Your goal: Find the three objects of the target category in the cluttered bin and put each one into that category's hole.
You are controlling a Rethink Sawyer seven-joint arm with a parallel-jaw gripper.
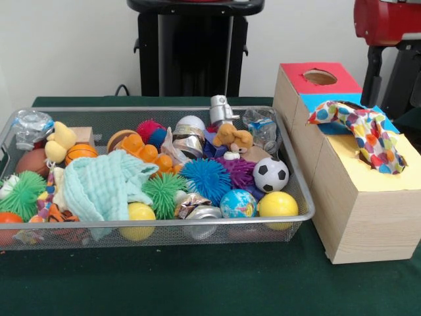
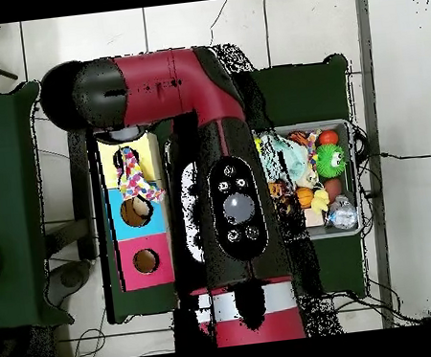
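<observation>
We note the wire mesh bin (image 1: 299, 191) crowded with balls, spiky toys and a mint cloth (image 1: 105, 184); polka-dot fabric (image 1: 365, 135) stuffs, apparently, the wooden box's (image 1: 362, 210) yellow hole. Pincer state: cannot tell.

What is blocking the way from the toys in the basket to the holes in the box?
A spotted cloth lies bunched on the box, across its yellow top and onto the blue; the yellow hole partly shows. The red hole and the blue hole are open. The basket wall also stands between.
</observation>
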